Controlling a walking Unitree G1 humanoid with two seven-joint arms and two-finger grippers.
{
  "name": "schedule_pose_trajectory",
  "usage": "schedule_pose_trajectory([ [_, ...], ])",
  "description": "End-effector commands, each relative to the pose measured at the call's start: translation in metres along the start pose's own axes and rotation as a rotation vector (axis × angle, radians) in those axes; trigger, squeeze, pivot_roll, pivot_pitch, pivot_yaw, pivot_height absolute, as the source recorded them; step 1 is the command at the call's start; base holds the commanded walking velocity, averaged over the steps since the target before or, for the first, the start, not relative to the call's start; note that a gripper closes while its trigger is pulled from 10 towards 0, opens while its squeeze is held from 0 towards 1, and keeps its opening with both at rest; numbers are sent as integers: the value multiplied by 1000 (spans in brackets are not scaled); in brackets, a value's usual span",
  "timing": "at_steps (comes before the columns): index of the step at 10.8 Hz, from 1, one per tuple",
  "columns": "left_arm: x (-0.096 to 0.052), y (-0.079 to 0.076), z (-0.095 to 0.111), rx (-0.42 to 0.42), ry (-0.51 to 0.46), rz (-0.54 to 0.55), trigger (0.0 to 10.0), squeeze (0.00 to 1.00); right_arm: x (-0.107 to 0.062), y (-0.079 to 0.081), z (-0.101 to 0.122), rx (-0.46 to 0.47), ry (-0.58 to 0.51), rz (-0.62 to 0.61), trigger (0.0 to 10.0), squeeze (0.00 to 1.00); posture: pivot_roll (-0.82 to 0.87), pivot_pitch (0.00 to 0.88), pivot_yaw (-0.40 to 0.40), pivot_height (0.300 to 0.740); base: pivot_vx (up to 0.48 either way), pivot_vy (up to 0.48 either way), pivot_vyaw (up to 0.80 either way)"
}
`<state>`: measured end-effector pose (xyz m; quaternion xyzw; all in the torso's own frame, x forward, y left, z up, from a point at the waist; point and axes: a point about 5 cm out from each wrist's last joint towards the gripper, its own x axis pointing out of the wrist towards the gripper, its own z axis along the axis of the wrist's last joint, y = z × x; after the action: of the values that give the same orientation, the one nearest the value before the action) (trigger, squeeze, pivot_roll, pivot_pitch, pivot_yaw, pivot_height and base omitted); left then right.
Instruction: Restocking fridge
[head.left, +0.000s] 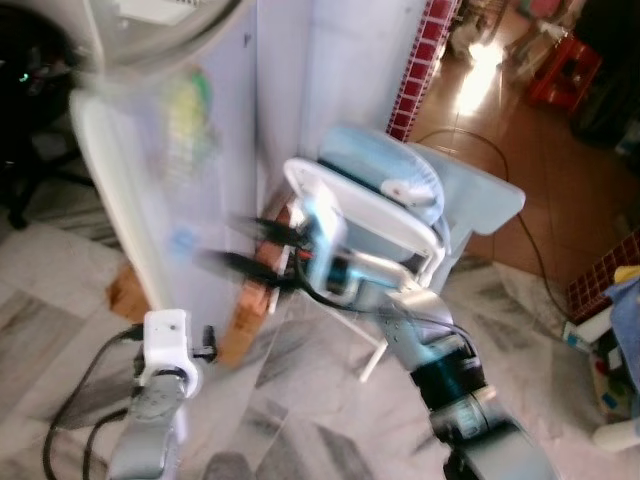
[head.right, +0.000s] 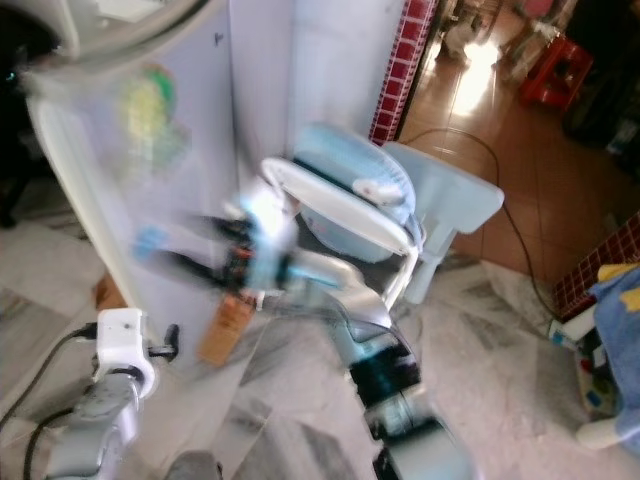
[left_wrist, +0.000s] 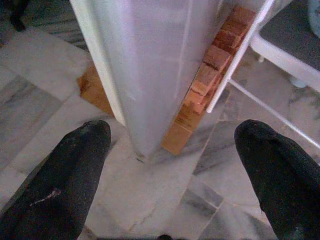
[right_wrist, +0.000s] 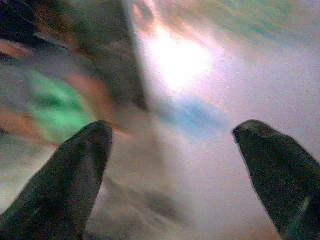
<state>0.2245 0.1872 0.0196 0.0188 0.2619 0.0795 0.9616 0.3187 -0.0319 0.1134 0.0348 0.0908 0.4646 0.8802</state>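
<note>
Black-fingered right tool (head.left: 235, 248) reaches, fingers spread, toward the fridge (head.left: 215, 150).

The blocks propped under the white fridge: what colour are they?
Orange-brown wooden blocks, clearest in the left wrist view.

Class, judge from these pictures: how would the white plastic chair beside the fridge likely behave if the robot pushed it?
The chair looks like thin moulded plastic on slim legs, so it is probably light and would slide on the smooth marble floor. A fan lies on its seat, so a high push might tip it or shift the fan. The right gripper reaches towards the fridge, jaws open.
</note>
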Motion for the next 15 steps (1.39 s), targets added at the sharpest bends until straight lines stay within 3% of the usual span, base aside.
schedule_pose_trajectory([
  [1,1,-6,2,8,2,-27,10000,0,-11,-29,-13,-130,74,-225,10000,0,187,0,-60,740,0,0,0],
  [2,1,-5,5,21,-14,-24,10000,0,-31,-47,-20,-243,60,-374,10000,0,185,0,-57,740,0,0,0],
  [3,1,-3,12,58,-78,-19,10000,0,-53,-63,-26,-123,1,-581,10000,0,171,0,-54,740,0,0,0],
  [5,1,-8,24,152,-199,-43,10000,0,-106,-60,-27,-88,-57,-726,10000,0,144,0,-45,740,0,126,0],
  [6,-2,-15,30,162,-253,-89,10000,0,-121,-63,-36,-127,-73,-806,10000,0,135,0,-41,740,0,480,0],
  [8,-1,-22,36,158,-278,-122,10000,0,-126,-64,-48,-147,-67,-868,10000,0,118,0,-28,740,0,480,0],
  [11,0,-22,38,162,-295,-129,10000,0,-126,-58,-44,-131,-46,-867,10000,0,115,0,-24,740,0,480,-800],
  [15,0,-21,36,149,-296,-131,10000,0,-126,-58,-42,-154,-69,-865,10000,0,114,0,-27,740,0,480,0],
])
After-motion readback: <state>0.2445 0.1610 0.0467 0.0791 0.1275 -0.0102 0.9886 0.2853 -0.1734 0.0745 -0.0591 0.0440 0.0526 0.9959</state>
